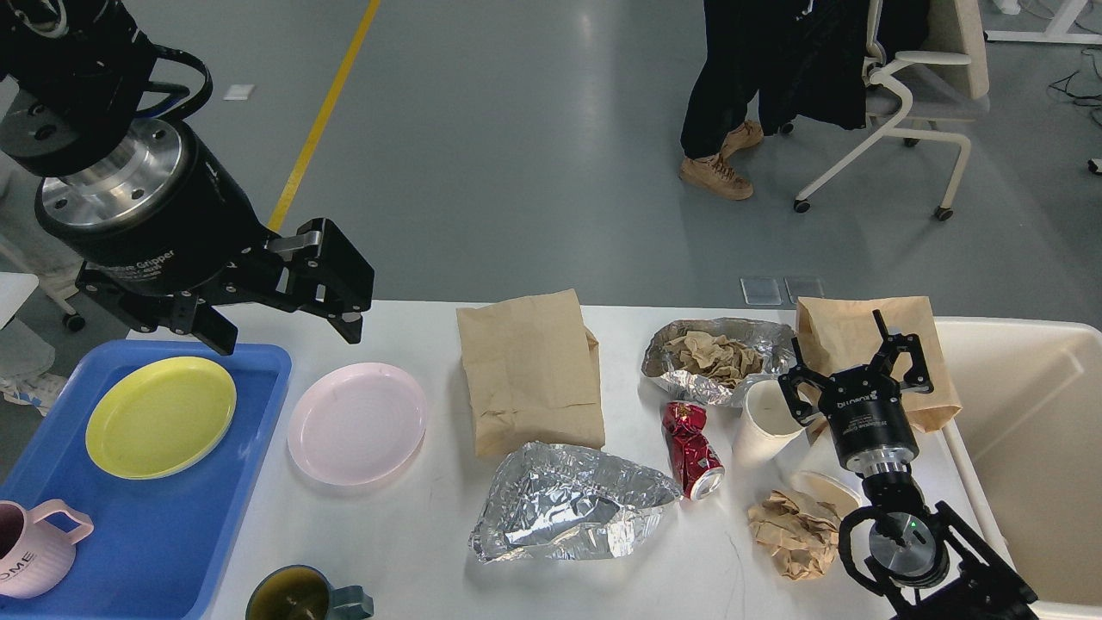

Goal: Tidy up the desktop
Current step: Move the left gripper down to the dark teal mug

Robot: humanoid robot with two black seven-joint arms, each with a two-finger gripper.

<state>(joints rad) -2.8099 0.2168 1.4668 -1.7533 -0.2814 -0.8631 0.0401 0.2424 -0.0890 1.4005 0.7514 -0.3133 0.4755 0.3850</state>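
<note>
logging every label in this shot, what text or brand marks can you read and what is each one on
"...Gripper": white print on the left end effector body; the words before and under it are too blurred to read.
"OME": partial word on the pink mug, cut off by the picture edge.
White brand print on the right end effector body: upside down and too small to read.
Red crushed can: print too crumpled to read.

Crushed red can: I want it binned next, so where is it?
In the head view, the crushed red can lies right of centre on the desktop, between the foil sheet and the white paper cup.
</note>
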